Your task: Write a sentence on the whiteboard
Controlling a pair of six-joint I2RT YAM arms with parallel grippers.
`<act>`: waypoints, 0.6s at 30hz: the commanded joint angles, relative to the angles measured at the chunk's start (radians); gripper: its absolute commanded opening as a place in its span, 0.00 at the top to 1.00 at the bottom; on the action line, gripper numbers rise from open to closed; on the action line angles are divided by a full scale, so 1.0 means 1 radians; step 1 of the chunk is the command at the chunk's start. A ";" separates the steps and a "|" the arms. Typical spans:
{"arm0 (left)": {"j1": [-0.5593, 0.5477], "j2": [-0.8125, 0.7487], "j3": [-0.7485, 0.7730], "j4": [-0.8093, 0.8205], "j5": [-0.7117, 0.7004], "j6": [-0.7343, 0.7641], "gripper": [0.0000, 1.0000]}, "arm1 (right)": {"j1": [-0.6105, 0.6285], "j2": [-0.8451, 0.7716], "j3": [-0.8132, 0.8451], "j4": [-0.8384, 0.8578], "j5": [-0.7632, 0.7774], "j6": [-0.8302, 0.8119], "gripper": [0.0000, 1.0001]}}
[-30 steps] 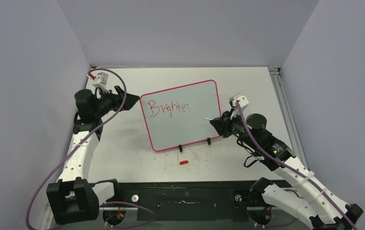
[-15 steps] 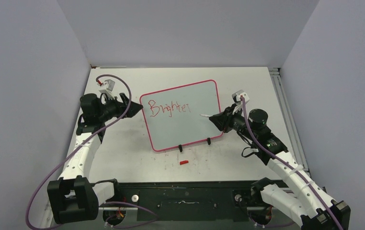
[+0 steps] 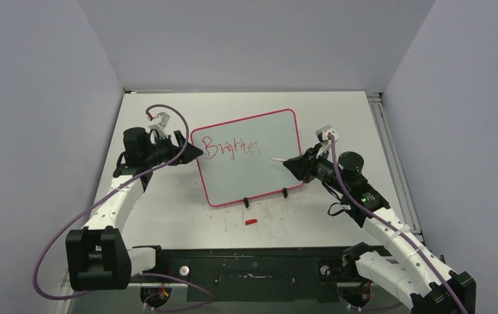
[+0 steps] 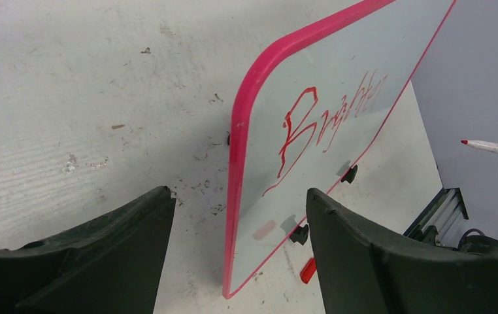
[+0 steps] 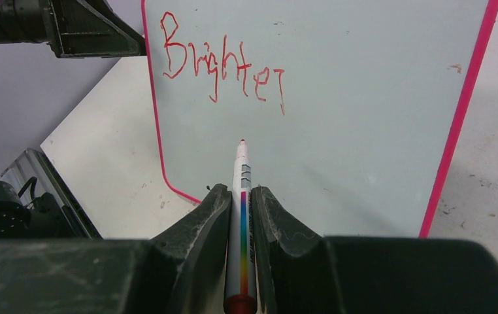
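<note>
The whiteboard [image 3: 259,178] stands tilted on black feet mid-table, pink-framed. Of the sentence, only red lettering "Brighter" [image 3: 230,148] shows across its top. My left gripper [image 3: 193,152] is open at the board's left edge. In the left wrist view that pink edge [image 4: 234,196] stands between the left gripper's [image 4: 236,194] jaws, with a gap on each side. My right gripper [image 3: 293,164] is shut on a white marker [image 5: 242,196] with a rainbow stripe. The marker's red tip [image 5: 242,142] points at the bare board [image 5: 364,98] below the lettering [image 5: 223,65].
A small red marker cap [image 3: 251,222] lies on the table [image 3: 168,209] in front of the board's feet, also seen as the cap [image 4: 308,270] in the left wrist view. Grey walls close in the back and sides. A metal rail [image 3: 390,150] runs along the right table edge.
My left arm has swung right and toward the board until its jaws straddle the left edge, narrowing slightly. My right gripper has shifted a little left with the marker.
</note>
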 commanded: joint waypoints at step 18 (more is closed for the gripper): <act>-0.067 0.040 0.044 -0.021 -0.026 0.025 0.36 | 0.105 0.074 -0.013 0.165 0.154 0.020 0.95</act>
